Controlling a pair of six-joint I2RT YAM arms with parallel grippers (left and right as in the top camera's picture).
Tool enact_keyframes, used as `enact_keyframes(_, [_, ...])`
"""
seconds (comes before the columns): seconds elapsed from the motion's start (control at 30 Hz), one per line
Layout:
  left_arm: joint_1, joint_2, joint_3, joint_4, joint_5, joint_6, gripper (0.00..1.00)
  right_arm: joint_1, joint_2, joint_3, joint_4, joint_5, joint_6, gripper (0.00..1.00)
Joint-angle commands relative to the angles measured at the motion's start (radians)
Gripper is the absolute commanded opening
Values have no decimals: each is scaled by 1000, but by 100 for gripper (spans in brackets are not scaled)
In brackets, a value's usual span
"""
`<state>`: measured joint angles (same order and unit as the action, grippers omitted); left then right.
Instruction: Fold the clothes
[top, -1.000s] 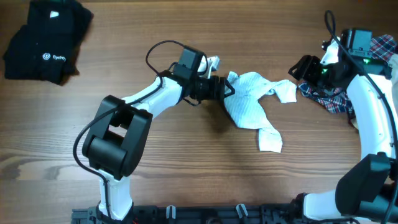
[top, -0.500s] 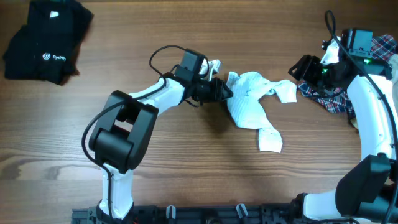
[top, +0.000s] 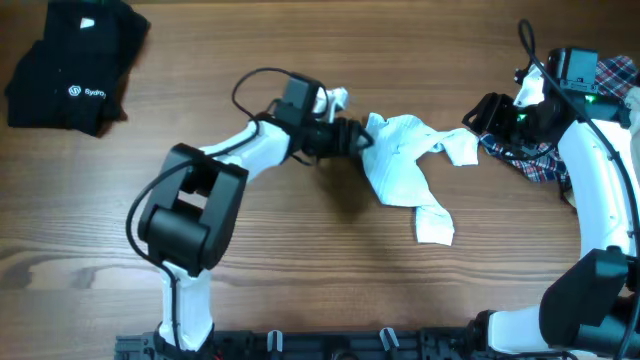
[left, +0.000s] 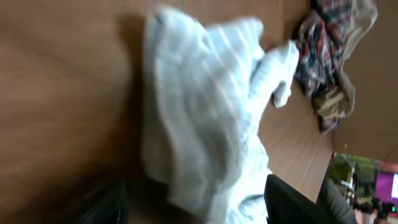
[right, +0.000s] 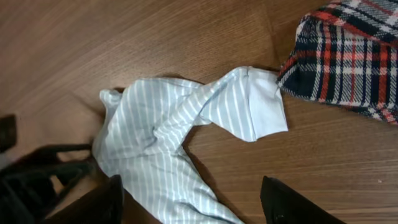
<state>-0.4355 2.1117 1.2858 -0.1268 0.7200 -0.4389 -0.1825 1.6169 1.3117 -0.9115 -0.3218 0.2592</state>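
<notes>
The wooden table (top: 300, 270) is being shared by both arms and three garments. The left arm (top: 245, 150) is being stretched low across the table toward the middle, wrist turned sideways. The right arm (top: 600, 190) is being held raised along the right edge, with its wrist bent inward.

The pale striped shirt (top: 405, 165) is being left crumpled right of centre, between the two grippers. One sleeve is being trailed toward the plaid garment (top: 540, 160), and its cuff is lying against the plaid edge. The black garment (top: 70, 65) is being kept folded at the far left corner, well apart.

The left gripper (top: 352, 140) is being held with its jaws wide apart at the shirt's left edge. In the blurred left wrist view the cloth edge is being framed between the fingers (left: 289, 199); a grip on it cannot be told. The right gripper (top: 484, 110) is being held wide apart above the sleeve end, with nothing in it.
</notes>
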Motion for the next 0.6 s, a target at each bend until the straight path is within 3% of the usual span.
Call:
enact_keyframes(0.0, [45, 11, 24, -13, -24, 15, 69, -1, -30, 25, -1, -20, -21, 71])
enact_keyframes(0.57, [-31, 48, 24, 47, -55, 2, 70, -1, -30, 25, -10, -21, -24, 71])
